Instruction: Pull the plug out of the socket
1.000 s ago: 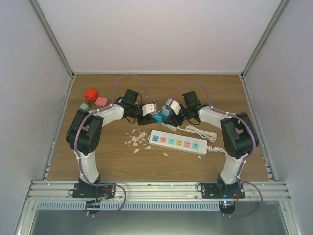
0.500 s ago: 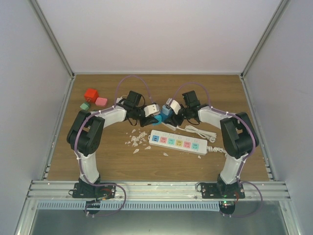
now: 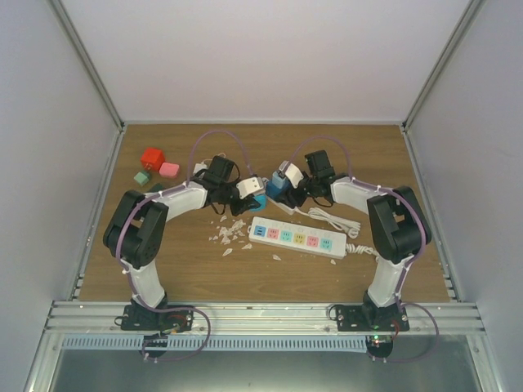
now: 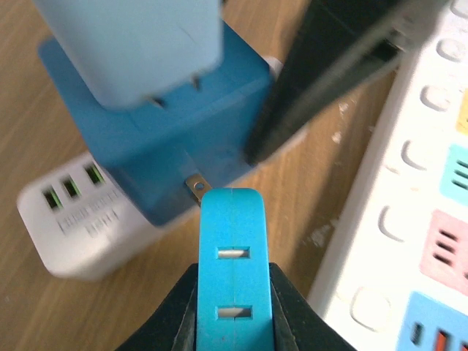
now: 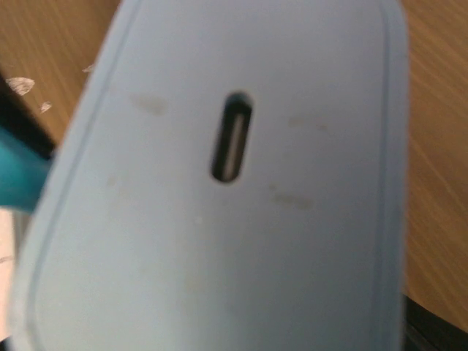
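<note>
Pale charger (image 5: 219, 241) fills right camera, hiding right jaws (grip unclear); left jaws clamp cyan socket (image 4: 232, 281), blue plug (image 4: 161, 139) just beyond.

Both arms are bending inward, left gripper (image 3: 255, 198) pinching tight and right gripper (image 3: 276, 187) wide open, almost nose to nose.

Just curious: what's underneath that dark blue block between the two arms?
A white charger with green ports lies below the dark blue block; whether they touch is hidden.
</note>
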`<state>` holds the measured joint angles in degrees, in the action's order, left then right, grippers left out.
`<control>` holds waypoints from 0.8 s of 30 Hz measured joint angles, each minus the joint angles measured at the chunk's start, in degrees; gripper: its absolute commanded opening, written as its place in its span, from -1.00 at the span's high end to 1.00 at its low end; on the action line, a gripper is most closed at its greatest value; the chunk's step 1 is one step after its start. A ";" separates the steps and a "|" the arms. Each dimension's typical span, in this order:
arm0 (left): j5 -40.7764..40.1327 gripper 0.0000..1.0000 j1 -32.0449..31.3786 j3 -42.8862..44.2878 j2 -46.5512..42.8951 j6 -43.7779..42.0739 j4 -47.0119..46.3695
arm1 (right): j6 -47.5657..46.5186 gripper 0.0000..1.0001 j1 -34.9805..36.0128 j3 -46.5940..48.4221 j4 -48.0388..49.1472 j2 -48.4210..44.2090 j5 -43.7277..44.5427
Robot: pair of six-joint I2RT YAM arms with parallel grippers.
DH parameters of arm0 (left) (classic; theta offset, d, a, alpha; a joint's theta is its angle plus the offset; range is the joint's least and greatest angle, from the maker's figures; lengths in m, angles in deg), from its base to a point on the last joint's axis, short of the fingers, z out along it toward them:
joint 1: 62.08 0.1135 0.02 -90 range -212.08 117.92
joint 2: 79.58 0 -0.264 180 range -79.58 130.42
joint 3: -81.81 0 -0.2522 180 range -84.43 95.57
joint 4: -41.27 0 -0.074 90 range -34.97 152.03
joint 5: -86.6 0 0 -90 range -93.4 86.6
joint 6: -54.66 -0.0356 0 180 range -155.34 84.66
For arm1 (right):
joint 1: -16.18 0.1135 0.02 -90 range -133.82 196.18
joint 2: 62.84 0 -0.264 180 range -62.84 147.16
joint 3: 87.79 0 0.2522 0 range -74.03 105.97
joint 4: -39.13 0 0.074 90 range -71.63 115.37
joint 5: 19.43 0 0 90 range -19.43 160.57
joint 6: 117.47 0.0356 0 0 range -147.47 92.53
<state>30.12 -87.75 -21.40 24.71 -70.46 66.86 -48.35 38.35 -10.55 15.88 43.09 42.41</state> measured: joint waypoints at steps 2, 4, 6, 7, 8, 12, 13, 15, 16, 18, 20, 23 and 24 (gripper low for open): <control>0.00 0.90 0.02 -0.79 -1.09 -0.44 1.18 | 0.39 0.49 -0.31 0.22 0.55 0.26 0.74; 0.02 0.90 0.00 -1.29 -1.77 -1.03 1.84 | 0.66 0.45 -0.42 0.35 0.76 0.42 1.18; 0.02 0.90 0.02 -1.88 -2.49 -1.79 2.49 | 0.81 0.24 -0.44 0.50 0.76 0.55 1.14; 0.20 0.90 0.09 -2.43 -3.10 -2.29 2.93 | 0.81 0.13 -0.44 0.57 0.72 0.57 1.09; 0.55 0.90 0.15 -2.78 -3.63 -2.78 3.37 | 0.81 0.04 -0.44 0.61 0.61 0.57 1.05; 4.48 0.89 1.20 -3.50 -6.27 -4.85 6.10 | 0.76 -0.38 -0.52 0.74 0.35 0.57 0.79; 5.73 0.89 1.55 -3.43 -6.97 -5.51 7.04 | 0.72 -0.46 -0.52 0.87 0.11 0.57 0.74; 8.41 0.88 2.14 -3.30 -8.26 -6.75 9.18 | 0.28 -0.61 -0.55 0.94 -0.17 0.44 0.79; 9.42 0.88 2.29 -3.28 -8.72 -7.19 10.05 | 0.07 -0.68 -0.59 0.94 -0.61 0.20 0.85; 11.63 0.88 2.54 -3.28 -9.94 -8.37 12.02 | -0.46 -0.79 -0.83 0.94 -1.90 -0.68 0.79; 13.49 0.87 2.58 -3.28 -11.52 -9.62 13.99 | -0.92 -0.88 -1.01 0.94 -2.84 -2.01 0.61; 15.65 0.83 2.58 -3.28 -14.47 -11.58 16.37 | -1.90 -0.91 -1.05 0.94 -3.65 -5.31 -0.17; 16.15 0.82 2.58 -3.28 -15.37 -12.04 16.87 | -2.25 -0.91 -1.05 0.94 -3.76 -6.34 -0.37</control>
<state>46.27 -85.17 -24.68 9.34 -82.50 83.74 -50.61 37.30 -9.61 12.12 36.75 42.04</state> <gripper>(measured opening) 0.170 0.950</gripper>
